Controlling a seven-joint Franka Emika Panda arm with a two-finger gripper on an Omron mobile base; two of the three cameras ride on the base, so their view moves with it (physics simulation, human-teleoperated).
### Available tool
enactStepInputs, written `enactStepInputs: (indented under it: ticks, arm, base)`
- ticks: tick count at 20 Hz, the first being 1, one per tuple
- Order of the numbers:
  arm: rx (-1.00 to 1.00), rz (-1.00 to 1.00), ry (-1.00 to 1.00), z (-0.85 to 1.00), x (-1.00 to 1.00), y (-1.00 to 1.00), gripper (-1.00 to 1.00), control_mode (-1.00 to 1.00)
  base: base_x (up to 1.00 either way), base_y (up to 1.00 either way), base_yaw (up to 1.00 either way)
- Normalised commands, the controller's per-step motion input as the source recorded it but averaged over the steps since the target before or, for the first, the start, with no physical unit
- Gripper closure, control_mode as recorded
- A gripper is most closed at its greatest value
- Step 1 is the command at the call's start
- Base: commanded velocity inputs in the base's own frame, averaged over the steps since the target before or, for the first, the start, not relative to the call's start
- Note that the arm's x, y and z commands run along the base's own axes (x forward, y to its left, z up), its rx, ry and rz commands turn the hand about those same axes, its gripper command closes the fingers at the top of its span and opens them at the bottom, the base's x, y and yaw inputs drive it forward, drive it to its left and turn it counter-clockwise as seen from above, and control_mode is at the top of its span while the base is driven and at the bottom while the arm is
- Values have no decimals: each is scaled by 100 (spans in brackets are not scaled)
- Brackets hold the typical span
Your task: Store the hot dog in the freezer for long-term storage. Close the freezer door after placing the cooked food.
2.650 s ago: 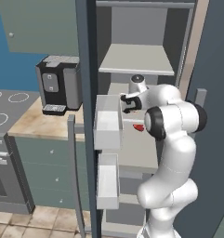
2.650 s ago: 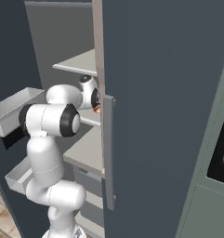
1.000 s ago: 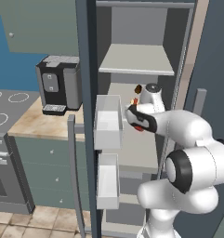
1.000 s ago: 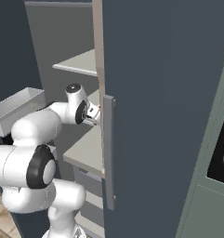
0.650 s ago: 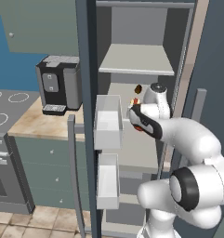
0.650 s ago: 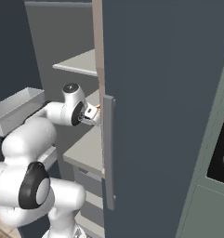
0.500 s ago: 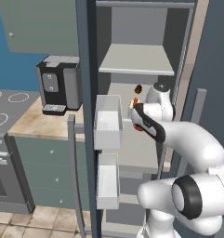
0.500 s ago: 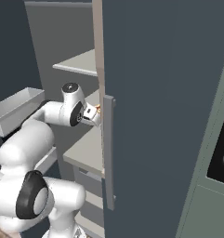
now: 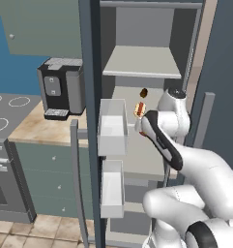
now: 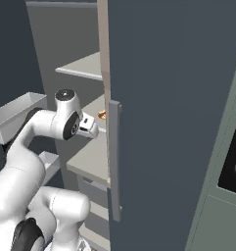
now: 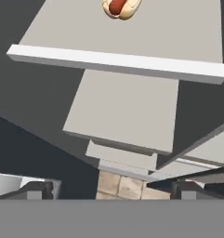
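The hot dog, a red sausage in a tan bun, lies on a pale grey shelf inside the freezer. It also shows as the hot dog and the hot dog beside the door edge. My gripper is open, its fingertips wide apart with nothing between them, drawn back from the hot dog. The hand hovers just in front of the shelf, and the gripper is above and short of the bun. The freezer door stands open at the left.
White bins on the open door hang close to my arm's left. The other door, with its bar handle, is shut at the right. A small dark item sits behind the hot dog. A black coffee machine stands on the counter.
The arm stretched into the freezer and carried the hot dog to the shelf. The fingers have let go of it and the hand has eased back and down a little.
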Motion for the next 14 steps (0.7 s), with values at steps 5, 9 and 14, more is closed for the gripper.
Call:
enactStepInputs:
  ticks: [5, 9, 14]
  arm:
    - [-1, 7, 0, 3, -72, 0, -100, -100]
    - [0, 5, 0, 19, -79, 0, -100, -100]
    - [0, 1, 0, 32, -79, 0, -100, -100]
  base:
    - [0, 0, 0]
    - [0, 0, 0]
    - [0, 0, 0]
